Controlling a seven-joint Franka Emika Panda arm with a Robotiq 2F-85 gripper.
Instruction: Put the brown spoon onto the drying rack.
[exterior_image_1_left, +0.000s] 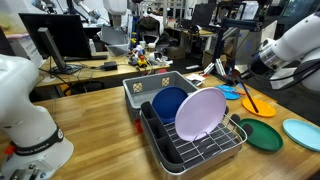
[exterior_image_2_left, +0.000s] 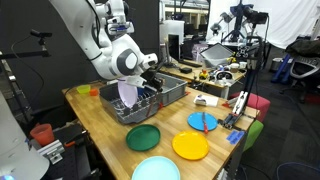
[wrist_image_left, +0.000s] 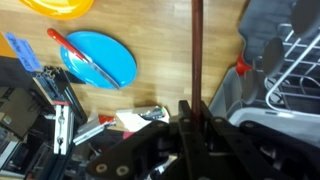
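Note:
My gripper (wrist_image_left: 196, 118) is shut on the thin handle of the brown spoon (wrist_image_left: 197, 45), which runs straight away from the jaws over the wooden table. In an exterior view the gripper (exterior_image_1_left: 240, 71) holds the spoon (exterior_image_1_left: 248, 95) slanting down above the orange plate, to the side of the drying rack (exterior_image_1_left: 218, 150). The rack is silver wire on a black tray and holds an upright lilac plate (exterior_image_1_left: 200, 113) and a blue plate (exterior_image_1_left: 168, 103). It also shows in an exterior view (exterior_image_2_left: 135, 110) below the gripper (exterior_image_2_left: 151, 70). Its wires show at the wrist view's edge (wrist_image_left: 300, 60).
A grey plastic bin (exterior_image_1_left: 148, 88) (wrist_image_left: 258, 40) stands beside the rack. Orange (exterior_image_1_left: 258, 103), green (exterior_image_1_left: 263, 136), light blue (exterior_image_1_left: 301, 131) and blue (wrist_image_left: 100, 58) plates lie on the table; the blue one carries a red utensil. Tools and clutter lie nearby (wrist_image_left: 60, 110).

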